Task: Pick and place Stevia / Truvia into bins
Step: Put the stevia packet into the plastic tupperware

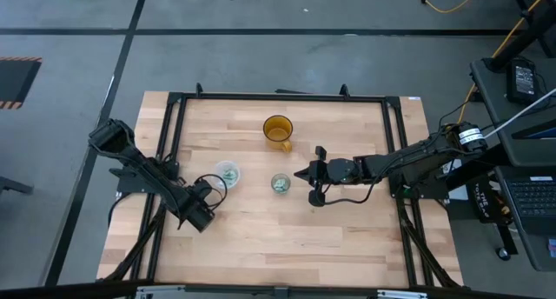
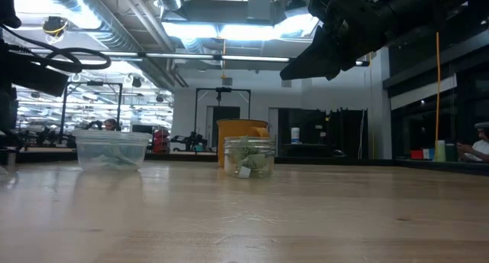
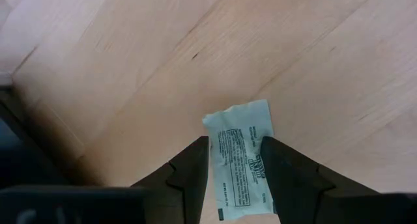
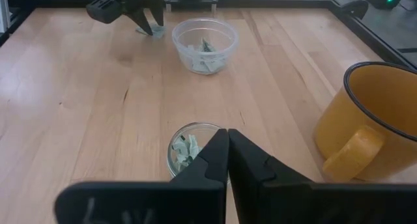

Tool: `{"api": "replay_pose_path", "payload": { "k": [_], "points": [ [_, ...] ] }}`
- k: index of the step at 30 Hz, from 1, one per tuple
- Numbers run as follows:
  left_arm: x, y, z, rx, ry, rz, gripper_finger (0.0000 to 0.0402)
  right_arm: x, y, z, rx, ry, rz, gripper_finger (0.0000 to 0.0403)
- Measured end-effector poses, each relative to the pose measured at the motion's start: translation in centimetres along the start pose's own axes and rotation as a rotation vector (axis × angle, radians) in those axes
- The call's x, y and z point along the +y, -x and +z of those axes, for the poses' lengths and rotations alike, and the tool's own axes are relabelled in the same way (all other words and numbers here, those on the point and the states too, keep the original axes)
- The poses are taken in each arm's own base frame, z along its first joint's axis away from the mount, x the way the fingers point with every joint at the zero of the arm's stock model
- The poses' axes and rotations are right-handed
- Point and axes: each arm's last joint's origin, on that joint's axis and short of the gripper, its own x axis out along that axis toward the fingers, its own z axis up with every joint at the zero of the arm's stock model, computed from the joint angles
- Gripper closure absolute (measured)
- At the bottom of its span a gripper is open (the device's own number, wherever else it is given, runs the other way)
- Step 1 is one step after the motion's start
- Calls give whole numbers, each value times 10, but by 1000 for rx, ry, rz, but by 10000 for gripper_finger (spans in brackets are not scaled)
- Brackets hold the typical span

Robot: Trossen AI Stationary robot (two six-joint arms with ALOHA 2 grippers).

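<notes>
Left gripper (image 3: pixel 236 168) fingers open around a Stevia sachet (image 3: pixel 240 155), near the table's (image 1: pixel 347 238) left edge beside the clear cup (image 1: pixel 227 173); right gripper (image 4: pixel 227 140) fingers pressed together, empty, above the small cup (image 4: pixel 184 150); sachets inside both cups; amber mug (image 1: pixel 278 130) behind.

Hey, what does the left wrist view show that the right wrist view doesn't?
Only the left wrist view shows the printed sachet close up, lying between the open left claw fingers above bare wood.

Only the right wrist view shows the clear cup and the smaller cup, both holding sachets, the amber mug, and the shut right claw.

Both show the wooden table and the left claw with its sachet.
</notes>
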Motion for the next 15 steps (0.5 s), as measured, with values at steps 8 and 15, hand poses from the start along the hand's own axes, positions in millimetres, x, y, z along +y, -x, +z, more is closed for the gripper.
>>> {"api": "replay_pose_path", "payload": {
  "k": [8, 15],
  "points": [
    [0, 0, 0, -2, -68, 0, 261, 0, 0, 0, 0, 0, 0, 389],
    [0, 0, 0, -1, -93, -3, 271, 0, 0, 0, 0, 0, 0, 389]
  ]
}}
